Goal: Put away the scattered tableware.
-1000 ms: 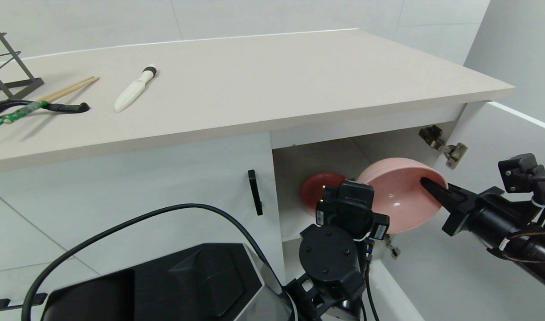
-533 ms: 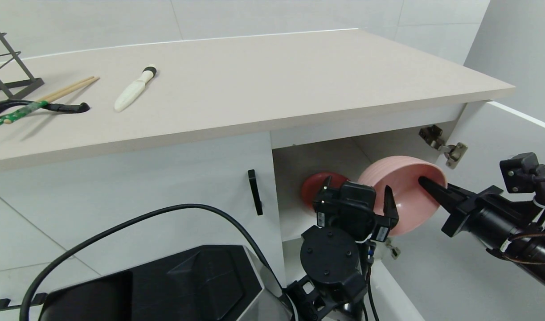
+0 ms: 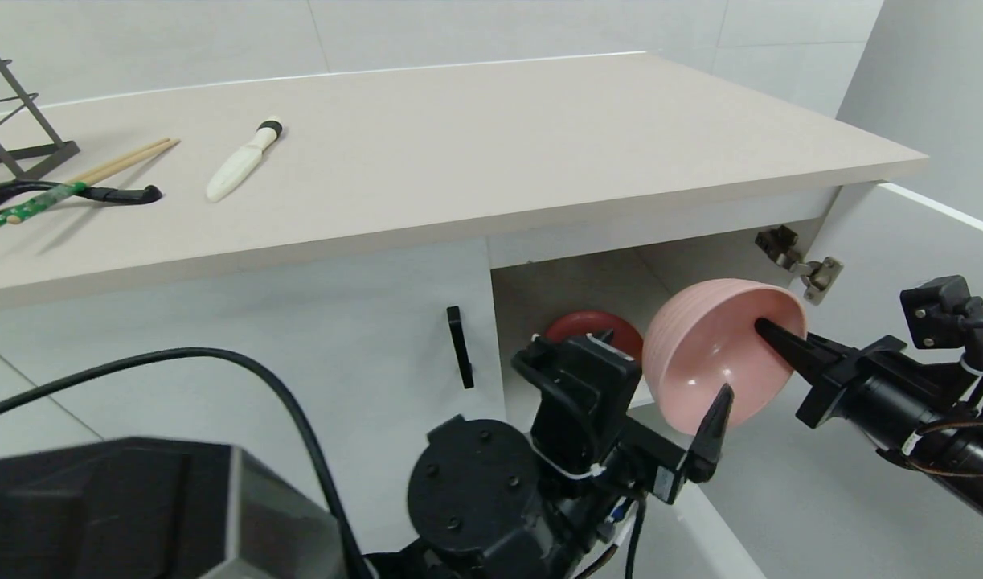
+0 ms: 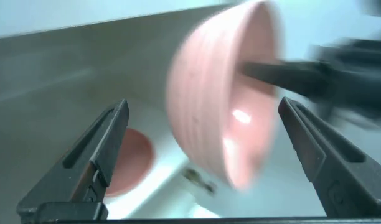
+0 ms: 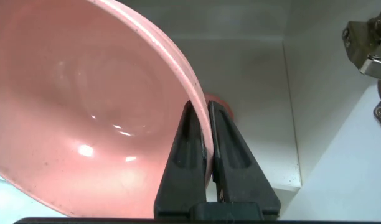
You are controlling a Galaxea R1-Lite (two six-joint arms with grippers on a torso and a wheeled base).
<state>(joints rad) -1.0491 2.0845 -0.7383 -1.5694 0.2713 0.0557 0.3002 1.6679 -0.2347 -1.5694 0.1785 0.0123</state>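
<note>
the left gripper (image 4: 202, 118) is pulling back and up from the open cabinet (image 3: 571, 281), its fingers now standing wide apart, and the pink bowl (image 3: 700, 362) is tipping further onto its side. the right gripper (image 5: 206, 124) is clamping the bowl's rim between its fingers, holding it in the air at the cabinet's opening with the hollow facing the left gripper. a red dish (image 3: 595, 326) is sitting inside the cabinet behind the bowl. on the countertop (image 3: 499, 137), well apart to the left, chopsticks (image 3: 121, 161), a white utensil (image 3: 238, 165) and a black-handled tool (image 3: 105, 194) are lying near a wire rack (image 3: 17, 121).
</note>
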